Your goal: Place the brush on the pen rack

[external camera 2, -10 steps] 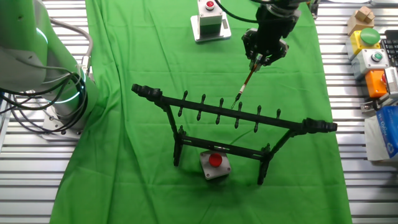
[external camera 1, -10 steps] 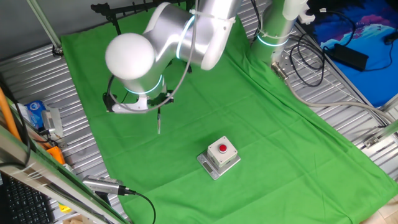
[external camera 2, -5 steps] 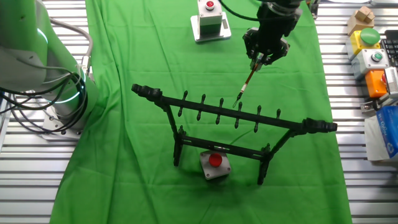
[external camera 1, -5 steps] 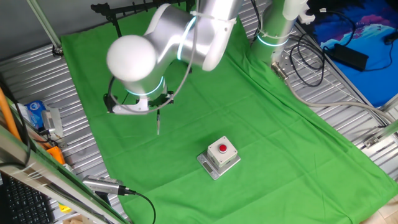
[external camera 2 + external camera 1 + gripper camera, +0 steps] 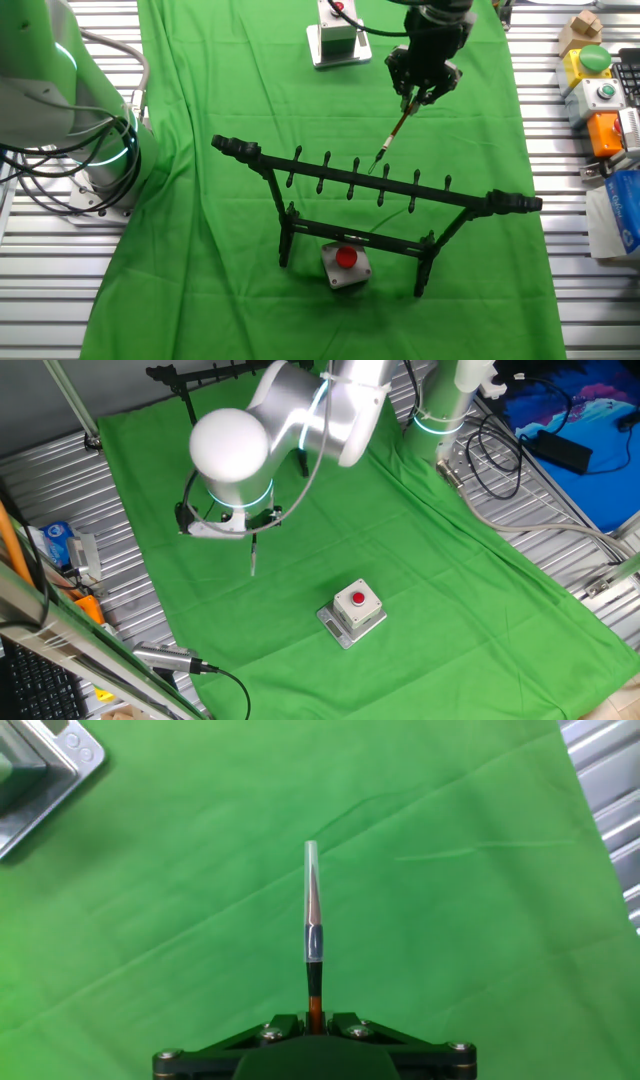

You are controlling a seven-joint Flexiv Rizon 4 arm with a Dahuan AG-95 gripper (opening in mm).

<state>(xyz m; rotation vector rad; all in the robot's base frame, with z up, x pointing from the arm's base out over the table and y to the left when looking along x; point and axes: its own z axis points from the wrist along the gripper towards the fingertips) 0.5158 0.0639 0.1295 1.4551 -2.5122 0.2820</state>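
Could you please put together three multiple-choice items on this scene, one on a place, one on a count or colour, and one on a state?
1. Where is the brush right now?
A. Hanging from a peg of the pen rack
B. Held in the gripper above the green cloth
C. Lying flat beside the far button box

2. How many boxes with a red button stand on the green cloth?
A. One
B. Two
C. Four

3. What state is the gripper in?
A. Open and empty
B. Shut on the brush
C. Shut on a peg of the rack

Answers: 1 B, since the brush hangs tip down from the gripper, short of the pen rack. 2 B, one box sits under the rack and another at the far edge. 3 B, as the hand view shows the fingers closed around the shaft.
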